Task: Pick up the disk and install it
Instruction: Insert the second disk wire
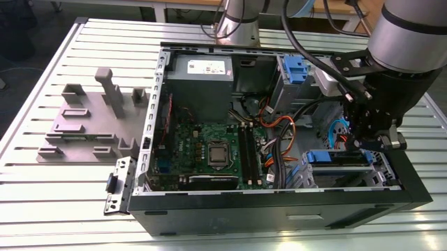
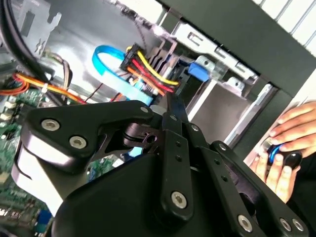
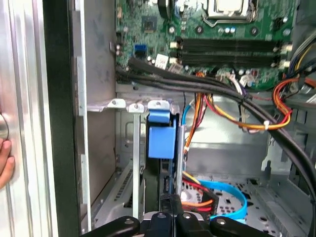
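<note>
**Fingers drawn together at the drive cage, disk seated in it**

The fingers hang inside the open computer case, which lies on the slatted table. In the second wrist view the fingers taper to a single closed tip with no gap between them. Whether that tip presses on anything, I cannot tell.

The disk sits in the metal drive cage just beside the fingers, its blue side rails showing along the cage's upper edge. In the first wrist view a blue plastic part stands straight ahead of the fingers; whether it is rail or latch is unclear. A bundle of red, yellow and orange wires and a blue ribbon cable run close alongside the fingers. The green motherboard lies farther off, beyond the cables. A person's hand rests outside the case wall.
</note>
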Tool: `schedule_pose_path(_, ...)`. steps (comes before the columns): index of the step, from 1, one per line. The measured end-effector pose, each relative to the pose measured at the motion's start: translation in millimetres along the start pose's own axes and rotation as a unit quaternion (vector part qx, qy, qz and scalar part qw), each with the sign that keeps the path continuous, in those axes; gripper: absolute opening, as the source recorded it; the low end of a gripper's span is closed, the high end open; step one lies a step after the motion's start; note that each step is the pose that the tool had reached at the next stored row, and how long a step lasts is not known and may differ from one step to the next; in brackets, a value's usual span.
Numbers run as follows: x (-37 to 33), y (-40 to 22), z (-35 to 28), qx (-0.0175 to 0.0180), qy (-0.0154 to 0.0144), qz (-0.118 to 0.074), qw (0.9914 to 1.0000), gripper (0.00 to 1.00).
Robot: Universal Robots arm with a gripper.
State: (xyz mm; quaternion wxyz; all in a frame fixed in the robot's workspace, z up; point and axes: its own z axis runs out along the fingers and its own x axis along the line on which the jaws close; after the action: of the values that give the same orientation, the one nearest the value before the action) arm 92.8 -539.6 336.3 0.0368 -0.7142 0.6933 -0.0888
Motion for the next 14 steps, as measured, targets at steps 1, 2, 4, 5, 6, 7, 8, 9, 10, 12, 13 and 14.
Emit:
schedule_pose_path(1, 0.0, -0.2, 0.0, -0.0034, -0.0019, 0.000, 0.99999, 0.11)
schedule_pose_path(2, 0.0, -0.3, 0.0, -0.0064, -0.0034, 0.000, 0.99997, 0.11)
schedule_pose_path(4, 0.0, -0.6, 0.1, -0.0111, -0.0067, 0.000, 0.99992, 0.11)
schedule_pose_path(5, 0.0, -0.6, 0.1, -0.0123, -0.0091, 0.001, 0.99988, 0.11)
schedule_pose_path(6, 0.0, -0.6, -0.1, -0.0130, -0.0120, 0.001, 0.99984, 0.11)
schedule_pose_path(7, 0.1, -0.7, -0.8, -0.0136, -0.0138, 0.001, 0.99981, 0.11)
schedule_pose_path(8, 0.1, -0.9, -1.9, -0.0139, -0.0148, 0.002, 0.99979, 0.11)
schedule_pose_path(9, 0.3, -1.2, -3.2, -0.0142, -0.0160, 0.002, 0.99977, 0.11)
schedule_pose_path(10, 0.4, -1.4, -4.7, -0.0144, -0.0170, 0.002, 0.99975, 0.11)
schedule_pose_path(12, 0.6, -2.0, -8.0, -0.0148, -0.0181, 0.002, 0.99973, 0.11)
schedule_pose_path(13, 0.8, -2.4, -10.0, -0.0149, -0.0183, 0.002, 0.99972, 0.11)
schedule_pose_path(14, 1.0, -2.8, -12.3, -0.0152, -0.0185, 0.002, 0.99971, 0.11)
